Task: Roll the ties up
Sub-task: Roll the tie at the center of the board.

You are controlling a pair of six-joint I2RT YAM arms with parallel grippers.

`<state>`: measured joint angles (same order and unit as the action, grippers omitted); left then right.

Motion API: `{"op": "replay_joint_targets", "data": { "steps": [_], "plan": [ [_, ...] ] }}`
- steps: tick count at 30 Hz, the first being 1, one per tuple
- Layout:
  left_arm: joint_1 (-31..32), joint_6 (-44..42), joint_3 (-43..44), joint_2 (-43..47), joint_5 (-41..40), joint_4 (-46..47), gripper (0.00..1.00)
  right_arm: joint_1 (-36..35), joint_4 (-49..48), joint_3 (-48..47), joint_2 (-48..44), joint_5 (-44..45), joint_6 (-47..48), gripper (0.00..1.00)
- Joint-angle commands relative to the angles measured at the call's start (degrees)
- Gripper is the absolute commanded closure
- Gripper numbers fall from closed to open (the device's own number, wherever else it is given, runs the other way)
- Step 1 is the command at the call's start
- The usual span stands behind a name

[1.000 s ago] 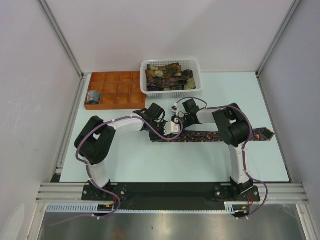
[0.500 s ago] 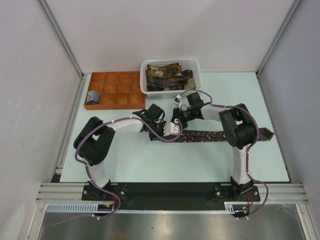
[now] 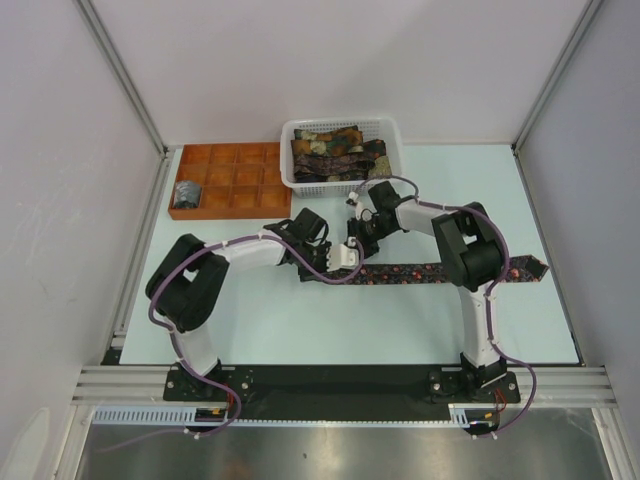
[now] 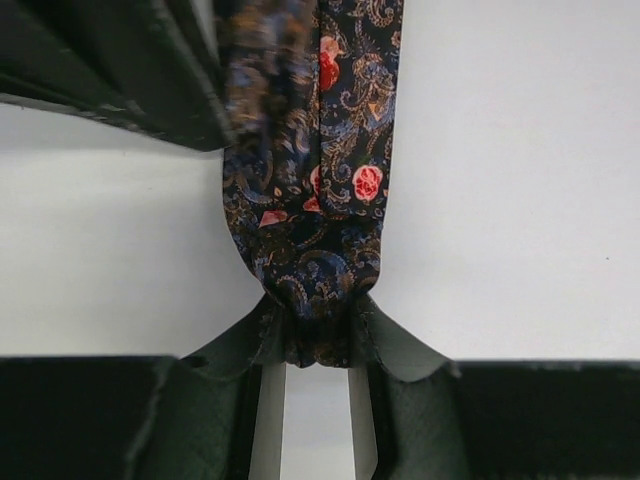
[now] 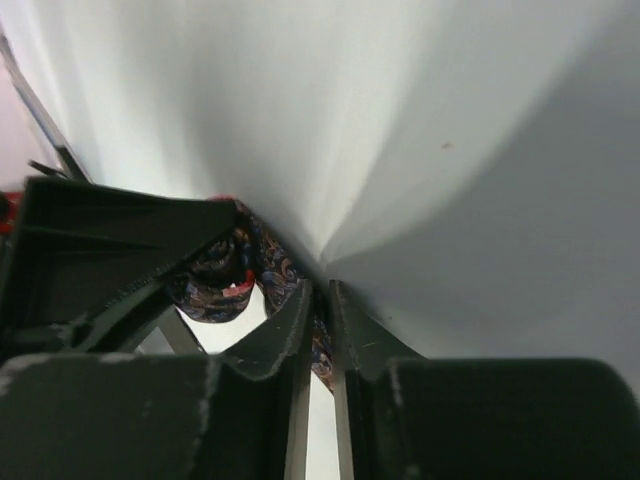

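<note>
A dark tie (image 3: pixel 420 271) with pink-red marks lies stretched across the table, its pointed end at the far right. My left gripper (image 3: pixel 338 262) is at its left end. In the left wrist view the jaws (image 4: pixel 315 338) are shut on the folded-over, bunched end of this tie (image 4: pixel 320 150). My right gripper (image 3: pixel 355 242) stands just behind, its jaws (image 5: pixel 322 322) almost together with an edge of the tie (image 5: pixel 225 278) pinched between them. More ties (image 3: pixel 335 155) lie heaped in the basket.
The white mesh basket (image 3: pixel 340 122) stands at the back centre, right behind the right wrist. An orange compartment tray (image 3: pixel 235 175) sits to its left, with one rolled grey tie (image 3: pixel 186 193) in a left cell. Frame posts and walls ring the table.
The left jaws have closed on the tie's folded end. The right gripper has shifted a little back towards the basket and its elbow has swung, with its jaws now pinching the tie's edge.
</note>
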<state>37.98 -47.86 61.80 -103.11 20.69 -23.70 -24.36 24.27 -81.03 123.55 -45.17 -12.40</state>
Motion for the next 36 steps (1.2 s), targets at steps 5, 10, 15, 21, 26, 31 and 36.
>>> {"op": "replay_joint_targets", "data": {
  "steps": [5,10,15,21,26,31,36],
  "plan": [
    [-1.1,5.0,-3.3,4.9,0.6,1.7,0.85,-2.0,10.4,-1.8,-1.9,-1.1,11.1,0.91],
    [-1.1,5.3,-4.1,5.6,1.1,2.8,0.85,-2.8,10.8,-2.2,-2.1,1.2,12.2,0.89],
    [-1.0,2.0,-1.8,2.0,0.4,-3.0,0.84,-3.2,10.8,-1.8,-0.7,1.7,13.7,0.85],
    [-0.8,1.4,-0.8,-0.2,-1.2,-6.6,0.84,-1.0,8.8,-0.8,-2.8,-5.9,11.0,0.73],
    [-0.8,0.9,-1.1,-0.3,-1.3,-6.1,0.83,0.9,-1.8,3.8,-5.9,-12.8,0.2,0.65],
    [-0.8,0.8,-1.1,-0.6,-1.4,-5.6,0.84,0.2,-9.1,6.6,-6.9,-14.2,-6.6,0.60],
    [-0.8,1.0,-1.5,-0.3,-1.1,-5.4,0.84,-0.9,-16.5,10.4,-9.1,-12.9,-11.7,0.59]
  ]
}}
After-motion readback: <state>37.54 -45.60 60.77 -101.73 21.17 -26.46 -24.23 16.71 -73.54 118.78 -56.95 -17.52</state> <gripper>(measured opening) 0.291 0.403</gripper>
